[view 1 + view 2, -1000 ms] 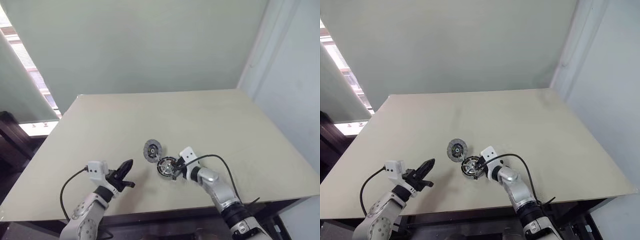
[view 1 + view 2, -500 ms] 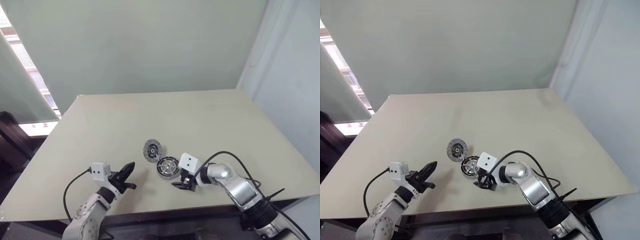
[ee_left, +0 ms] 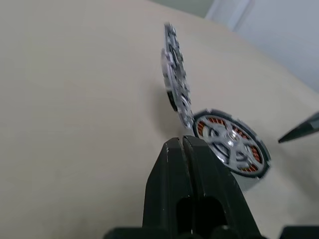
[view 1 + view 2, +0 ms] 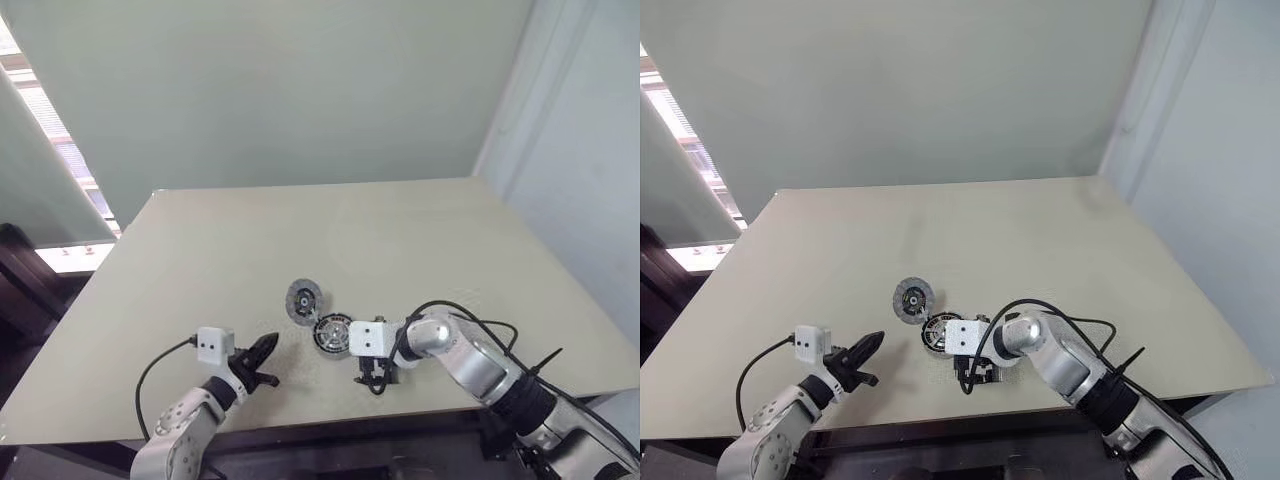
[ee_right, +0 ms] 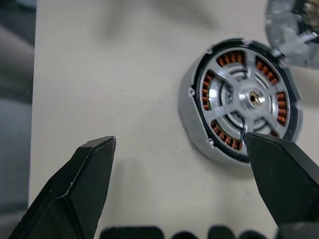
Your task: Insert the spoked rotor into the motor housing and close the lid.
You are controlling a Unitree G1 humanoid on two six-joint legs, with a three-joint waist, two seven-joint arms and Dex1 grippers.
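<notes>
Your right pincer (image 5: 174, 184) is spread wide with nothing between its fingers, hanging just beside the motor housing (image 5: 241, 99) on the near side of the surface (image 4: 420, 240). The wrist view says it plainly: one finger tip sits at the housing's edge, the other stands off over bare surface. So that pincer is beside the housing, not around it.

The spoked rotor (image 3: 230, 142) looks already seated, its silver spokes lying flat over the copper windings. That leaves the lid (image 4: 305, 298). It lies just beyond the housing, toward the far-left of it, touching or nearly touching its rim. From the left wrist it appears to be tilted up on edge, leaning by the housing; I can't tell whether it actually rests on it.

Your left pincer (image 3: 182, 149) is pressed together, empty, pointing toward the two parts from the left, with a stretch of bare surface between.

My read: the right pincer is the nearer one, but the housing sits between it and the lid. You'd reach across the housing, or come in from the left where the path is open.
</notes>
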